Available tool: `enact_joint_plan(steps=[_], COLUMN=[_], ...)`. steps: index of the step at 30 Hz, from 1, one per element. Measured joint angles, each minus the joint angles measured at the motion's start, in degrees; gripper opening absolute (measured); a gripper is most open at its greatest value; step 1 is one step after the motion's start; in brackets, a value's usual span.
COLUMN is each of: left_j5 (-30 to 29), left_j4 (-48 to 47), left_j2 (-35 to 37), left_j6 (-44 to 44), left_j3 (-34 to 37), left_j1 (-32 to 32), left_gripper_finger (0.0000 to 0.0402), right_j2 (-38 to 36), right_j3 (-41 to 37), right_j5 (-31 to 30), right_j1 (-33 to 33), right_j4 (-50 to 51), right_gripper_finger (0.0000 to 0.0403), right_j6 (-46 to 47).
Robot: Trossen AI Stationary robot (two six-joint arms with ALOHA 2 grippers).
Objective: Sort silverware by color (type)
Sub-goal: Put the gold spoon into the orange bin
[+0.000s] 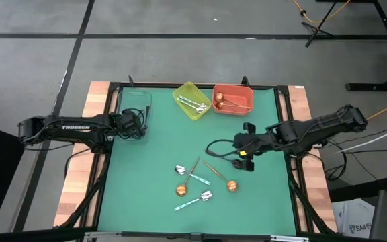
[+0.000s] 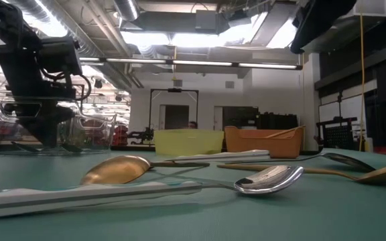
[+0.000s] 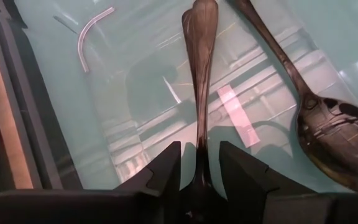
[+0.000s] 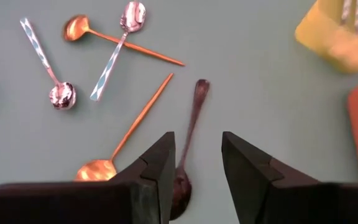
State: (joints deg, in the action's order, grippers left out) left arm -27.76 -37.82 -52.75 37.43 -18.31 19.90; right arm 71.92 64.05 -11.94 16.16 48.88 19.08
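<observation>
My left gripper (image 1: 138, 124) reaches down into a clear container (image 1: 134, 107) at the table's left, part open, with a black spoon (image 3: 201, 74) loose between its fingers. A second black spoon (image 3: 328, 124) lies on the container floor. My right gripper (image 4: 197, 155) is open and hovers right of centre (image 1: 244, 149), above a black spoon (image 4: 191, 118) lying flat on the table. Left of it lie two copper spoons (image 4: 135, 118) (image 4: 117, 40) and two silver spoons with teal handles (image 4: 45, 62) (image 4: 114, 56). A yellow bin (image 1: 192, 101) holds teal-handled spoons. An orange bin (image 1: 232, 99) holds copper ones. My left gripper has the black spoon at its bowl end (image 3: 199, 177), between the two fingers, which lie along the spoon. The handle runs straight out past the fingertips (image 3: 166, 168) toward the container floor. Whether its free end (image 3: 201, 12) rests on the floor I cannot tell.
The mat is green with a dark frame and wooden side strips (image 1: 96, 101). Both bins stand at the far edge, the clear container at the far left. The loose spoons cluster near the middle (image 1: 200, 181), and in the low view a copper one (image 2: 116, 169) and a silver one (image 2: 267, 179) lie nearest.
</observation>
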Motion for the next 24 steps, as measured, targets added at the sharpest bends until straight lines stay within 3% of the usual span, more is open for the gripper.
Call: enact_joint_plan(steps=[8,24], left_j5=[-0.10,-0.24], left_j4=[-0.04,1.65], left_j2=[0.00,0.00], left_j6=[-0.03,0.00], left_j3=[0.00,0.00], left_j1=[0.00,0.00], left_gripper_finger=[0.0105,0.0105], right_j2=[5.03,13.67], right_j3=[0.00,0.00], right_j5=[5.88,6.05], right_j1=[0.00,0.02], right_j4=[-3.31,-5.84], right_gripper_finger=[0.0122,0.0122], right_j6=[1.74,8.55])
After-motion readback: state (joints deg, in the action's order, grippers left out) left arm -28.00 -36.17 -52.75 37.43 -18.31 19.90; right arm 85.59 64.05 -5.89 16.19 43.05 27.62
